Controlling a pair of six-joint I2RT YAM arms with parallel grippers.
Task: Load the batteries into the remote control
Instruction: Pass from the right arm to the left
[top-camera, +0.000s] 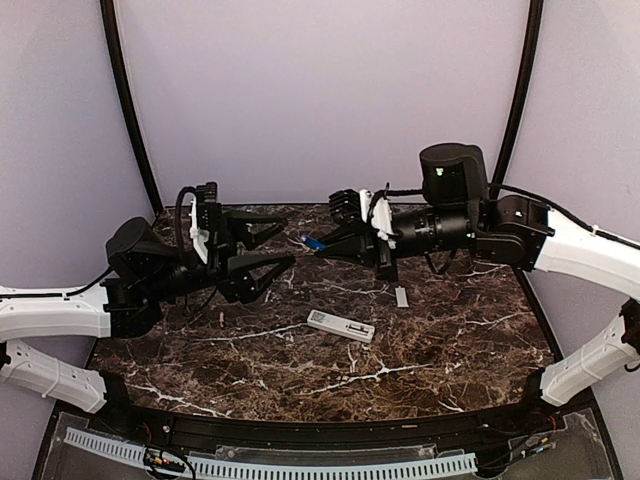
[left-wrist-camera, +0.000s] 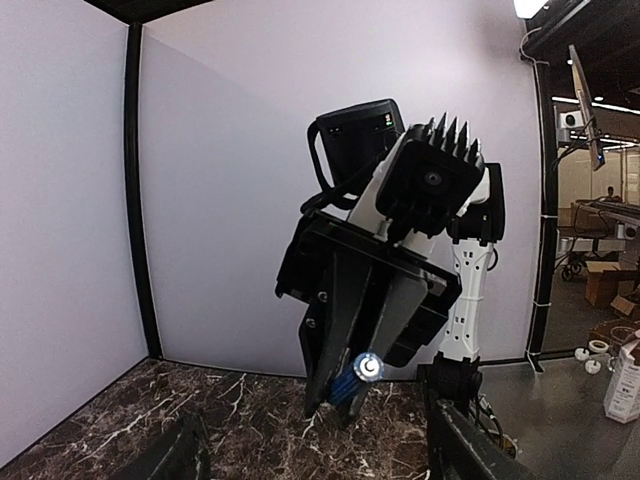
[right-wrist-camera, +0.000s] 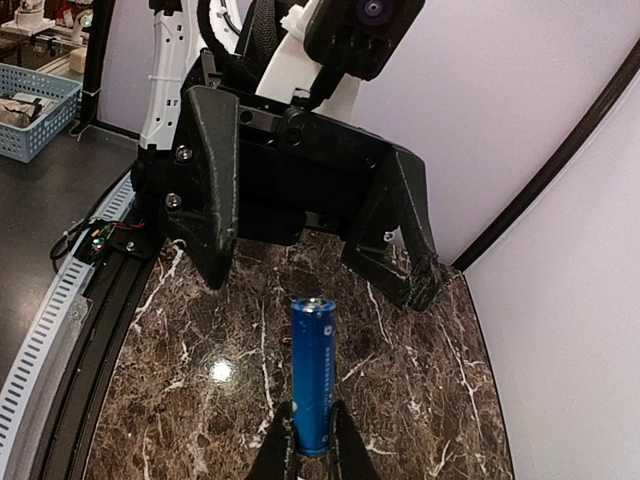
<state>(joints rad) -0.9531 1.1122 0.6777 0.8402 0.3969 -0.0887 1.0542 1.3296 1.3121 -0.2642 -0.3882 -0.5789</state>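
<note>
— Where's the battery (right-wrist-camera: 313, 375) now?

— Up in the air, well above the table (top-camera: 450, 350). The right hand (right-wrist-camera: 310, 448) is clamped on one end of it, and the rest pokes out toward the left hand (top-camera: 287, 243). I can only find that one; no second one shows.

— And the left hand?

— Fingers spread wide, nothing between them, just facing the other hand at about the same height.

— The remote (top-camera: 340, 326)?

— Lying flat near the middle of the table, below and nearer than both hands, a little askew. A small grey cover piece (top-camera: 402, 296) lies close behind it, apart from it. I can't tell from above whether the battery slot faces up.

— So how would you do this well?

— I'd say the job is getting the battery down into the slot. The grip is only on the tip, so it could pivot; move slowly. Line the battery's length up with the remote's long side before lowering, and put one end in first. The free left hand could pin the remote so it doesn't slide when pushed.
</note>
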